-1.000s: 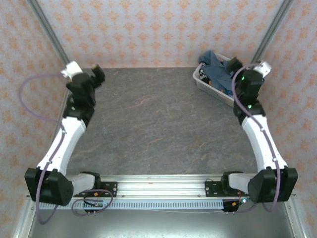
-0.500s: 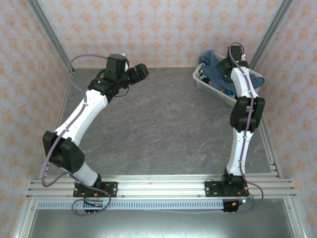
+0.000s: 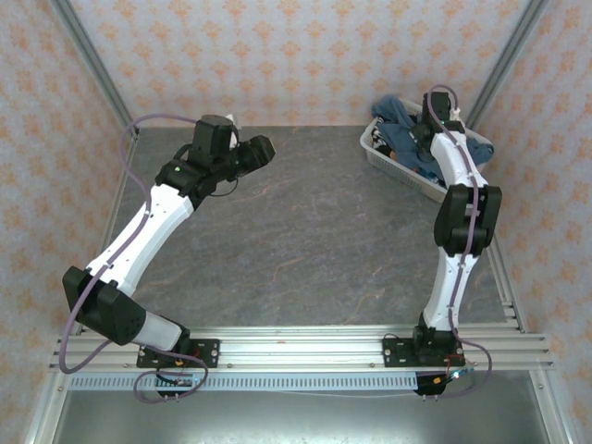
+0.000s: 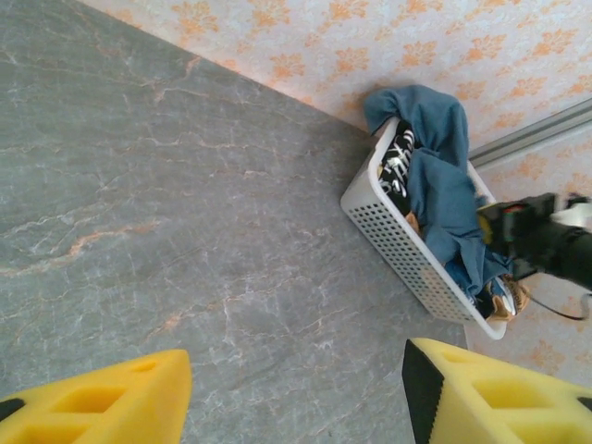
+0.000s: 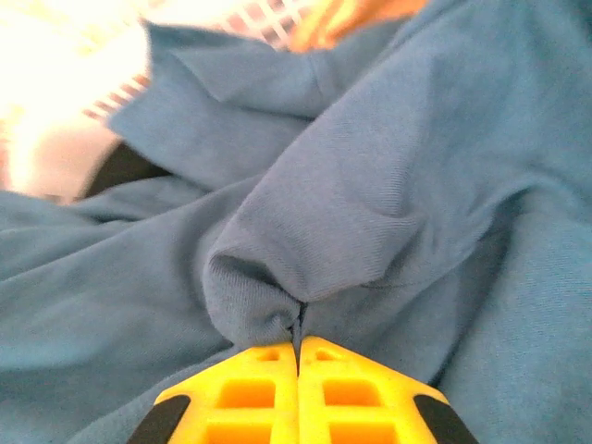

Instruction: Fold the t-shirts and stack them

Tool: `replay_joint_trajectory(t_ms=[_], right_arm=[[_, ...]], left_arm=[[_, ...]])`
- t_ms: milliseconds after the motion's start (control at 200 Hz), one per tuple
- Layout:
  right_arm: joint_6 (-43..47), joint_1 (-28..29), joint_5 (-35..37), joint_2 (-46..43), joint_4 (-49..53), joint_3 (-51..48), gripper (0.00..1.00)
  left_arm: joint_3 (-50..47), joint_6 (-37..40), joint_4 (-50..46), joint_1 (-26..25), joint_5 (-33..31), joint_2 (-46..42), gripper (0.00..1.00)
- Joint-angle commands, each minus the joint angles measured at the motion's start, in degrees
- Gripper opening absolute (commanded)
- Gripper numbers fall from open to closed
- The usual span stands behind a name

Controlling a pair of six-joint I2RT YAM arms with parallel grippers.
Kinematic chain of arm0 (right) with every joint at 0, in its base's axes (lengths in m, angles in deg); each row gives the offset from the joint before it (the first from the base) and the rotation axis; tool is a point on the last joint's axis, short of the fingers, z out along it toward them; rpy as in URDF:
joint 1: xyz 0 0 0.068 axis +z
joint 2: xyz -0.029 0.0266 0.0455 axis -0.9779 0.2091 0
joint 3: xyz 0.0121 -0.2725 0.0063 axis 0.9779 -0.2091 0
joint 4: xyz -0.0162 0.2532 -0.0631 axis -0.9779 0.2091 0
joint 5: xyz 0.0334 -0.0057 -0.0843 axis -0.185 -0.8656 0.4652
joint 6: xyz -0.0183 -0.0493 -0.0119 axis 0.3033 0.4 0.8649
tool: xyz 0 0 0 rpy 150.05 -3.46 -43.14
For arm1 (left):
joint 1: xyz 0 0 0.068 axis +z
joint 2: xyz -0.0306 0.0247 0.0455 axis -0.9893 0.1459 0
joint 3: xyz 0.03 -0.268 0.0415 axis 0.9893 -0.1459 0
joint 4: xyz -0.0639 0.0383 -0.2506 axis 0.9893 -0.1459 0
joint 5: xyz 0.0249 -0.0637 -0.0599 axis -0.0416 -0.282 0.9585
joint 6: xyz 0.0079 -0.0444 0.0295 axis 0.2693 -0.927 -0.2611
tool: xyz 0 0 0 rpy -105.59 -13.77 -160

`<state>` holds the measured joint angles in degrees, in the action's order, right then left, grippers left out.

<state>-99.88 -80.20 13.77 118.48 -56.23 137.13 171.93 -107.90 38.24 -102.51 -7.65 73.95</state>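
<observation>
Top camera and left wrist both see the basket [image 3: 396, 169] [image 4: 404, 248]; right wrist hugs blue t-shirt [image 5: 370, 185]

Surface [image 3: 305, 231]: dark grey and marbled, with thin pale veins and a few rusty-orange ones.
Wallpaper [image 3: 296, 55]: pale peach-pink, covered in a repeating orange floral motif.
Basket [image 4: 398, 242]: white plastic, its walls a fine lattice of small holes.
Slate-blue t-shirt [image 4: 444, 190]: plain dusty blue, no print.
Black t-shirt [image 4: 400, 166]: black with white print.
Orange-tan t-shirt [image 4: 509, 298]: a scrap of warm orange-tan.
Left hand [image 4: 296, 384]: bright yellow fingers, with black at one edge.
Right hand [image 5: 298, 344]: the same bright yellow, black at the outer corners.
Arms [image 3: 139, 245]: white links, black joints.
Cables [image 3: 153, 125]: pale purple.
</observation>
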Motion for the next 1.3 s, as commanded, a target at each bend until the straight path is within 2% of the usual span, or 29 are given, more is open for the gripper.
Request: replay_joint_trajectory(t_ms=[0, 120, 345, 535, 651, 756, 841, 1031, 1101, 1181, 1296], right_arm=[[2.33, 2.92, 8.33, -11.12, -4.00, -1.01, 0.00], [5.05, 4.58, 8.79, -16.56, -6.14, -0.69, 0.00], [12.43, 8.01, 3.17, -23.24, -10.95, 6.96, 0.00], [17.24, 15.02, -0.32, -27.08, -9.91, 14.52, 0.00], [18.37, 21.86, -1.59, -29.24, -8.15, 13.89, 0.00], [17.05, 28.81, -1.92, -31.44, -7.15, 8.06, 0.00], [13.87, 33.81, -2.43, -34.09, -9.50, -3.18, 0.00], [6.07, 41.59, -5.48, -39.49, -9.42, -31.06, 0.00], [4.00, 41.99, -7.60, -42.81, -9.94, -41.42, 0.18], [2.88, 41.99, -6.04, -46.69, -6.41, -48.55, 0.42], [2.79, 41.61, -1.50, -50.67, 0.78, -51.76, 0.60]], left_arm=[[-1.18, 0.66, -1.18, -0.01, -0.85, -0.75, 0.62], [-1.06, 0.66, -1.02, -0.01, -0.63, 0.29, 0.59], [-0.50, 1.23, -2.28, -0.04, -2.73, 0.48, 0.58], [-0.18, 2.67, -7.57, -0.01, -11.10, -2.05, 0.59], [-0.05, 3.45, -10.43, 0.25, -16.98, -4.52, 0.60], [0.34, 3.65, -13.20, 0.76, -21.46, -6.28, 0.62], [0.56, 3.57, -15.86, 1.70, -23.34, -6.94, 0.65], [-2.90, 3.03, -18.42, 3.15, -20.86, -8.84, 0.69], [-4.99, 2.75, -19.19, 3.15, -18.36, -9.17, 0.69], [-8.20, 2.63, -19.15, 3.07, -14.59, -9.41, 0.69], [-12.94, 1.90, -17.91, 2.31, -10.03, -9.20, 0.68]])
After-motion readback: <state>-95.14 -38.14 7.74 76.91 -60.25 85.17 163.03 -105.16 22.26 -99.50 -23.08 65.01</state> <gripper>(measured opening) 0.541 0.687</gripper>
